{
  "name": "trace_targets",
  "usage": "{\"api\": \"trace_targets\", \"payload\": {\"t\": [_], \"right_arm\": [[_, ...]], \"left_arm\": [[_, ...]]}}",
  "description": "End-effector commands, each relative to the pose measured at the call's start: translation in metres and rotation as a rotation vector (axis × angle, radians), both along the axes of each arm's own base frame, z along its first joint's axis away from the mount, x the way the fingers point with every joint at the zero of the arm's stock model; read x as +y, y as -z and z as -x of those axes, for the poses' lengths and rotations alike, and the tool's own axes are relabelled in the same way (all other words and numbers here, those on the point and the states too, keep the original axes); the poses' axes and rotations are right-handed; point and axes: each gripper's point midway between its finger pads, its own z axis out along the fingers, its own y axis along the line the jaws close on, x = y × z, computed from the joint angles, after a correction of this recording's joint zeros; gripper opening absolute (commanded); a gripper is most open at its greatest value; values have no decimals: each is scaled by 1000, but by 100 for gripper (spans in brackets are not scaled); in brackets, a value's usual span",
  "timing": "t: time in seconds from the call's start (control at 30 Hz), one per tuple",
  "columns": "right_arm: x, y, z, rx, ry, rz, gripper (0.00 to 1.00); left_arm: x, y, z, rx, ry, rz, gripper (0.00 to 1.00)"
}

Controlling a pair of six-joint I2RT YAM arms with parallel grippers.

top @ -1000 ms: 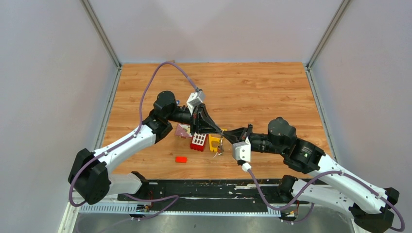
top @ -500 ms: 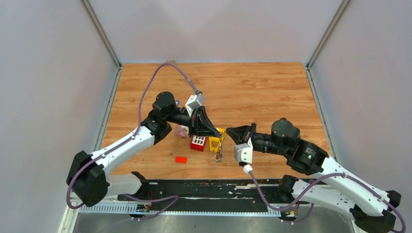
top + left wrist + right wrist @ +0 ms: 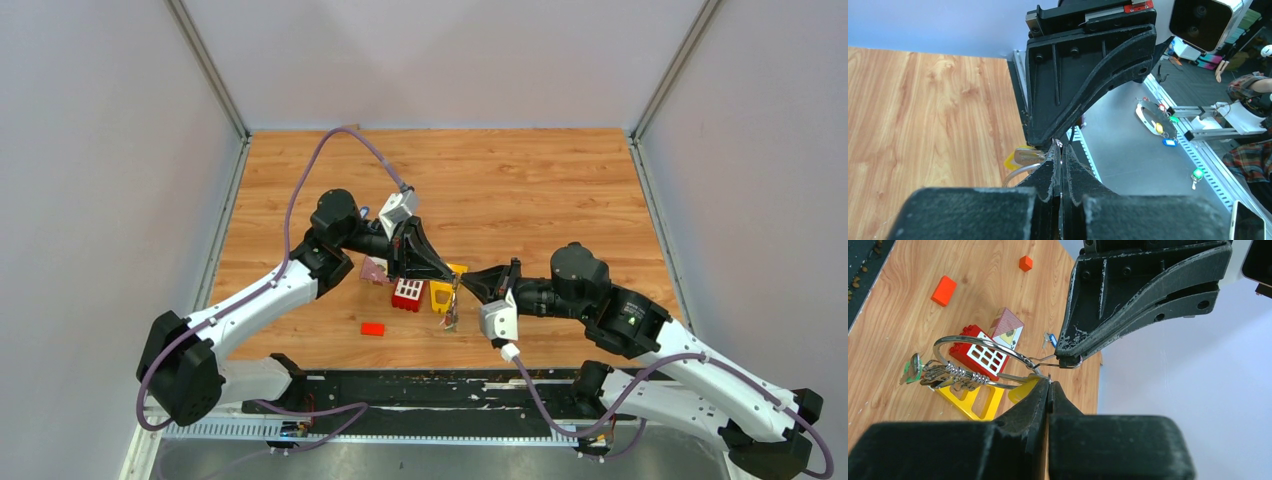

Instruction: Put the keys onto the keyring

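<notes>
Now, left pincer (image 3: 1067,356): clenched on a small loop of wire at one end of the keyring (image 3: 993,344), raised above the desk (image 3: 540,190).
Right pincer (image 3: 1048,386): clenched too, tips meeting the left pincer's tips almost nose to nose; from these views, impossible to tell what sits between its fingers.
Keyring: hanging in the air between the two pincers, slung out sideways from the left pincer's tips, with its lower wire running up to the right pincer's tips.
Keys (image 3: 945,375): bunched together on the lower wire of the keyring, at the end far from the pincers.
Green key (image 3: 912,367): outermost in that bunch, round green head facing the right wrist camera.
Yellow key (image 3: 1023,156): just beside the right pincer's tips, metal blade pointing toward them; gripped or only touching, unclear.
Red brick (image 3: 980,354): with white window squares, on the desk under the keyring.
Yellow frame (image 3: 965,399): on the desk next to the red brick, below the bunch of keys.
Pink brick (image 3: 1007,329): patterned, roof-shaped, touching the far side of the red brick.
Small red block (image 3: 373,328): alone on the desk, near the red brick, toward the arm bases.
Arms: reaching in from both sides, meeting over the middle of the desk's near half.
</notes>
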Motion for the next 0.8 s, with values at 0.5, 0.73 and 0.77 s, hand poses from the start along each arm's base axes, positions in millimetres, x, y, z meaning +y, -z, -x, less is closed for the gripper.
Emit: {"api": "trace_targets", "payload": {"t": [0.5, 0.73, 0.77], "right_arm": [[1, -25, 6, -8, -22, -86, 0], [2, -26, 5, -8, -17, -93, 0], [2, -27, 5, -9, -14, -96, 0]], "left_arm": [[-3, -7, -3, -32, -7, 32, 0], [-3, -6, -3, -29, -7, 31, 0], [-3, -6, -3, -28, -8, 30, 0]]}}
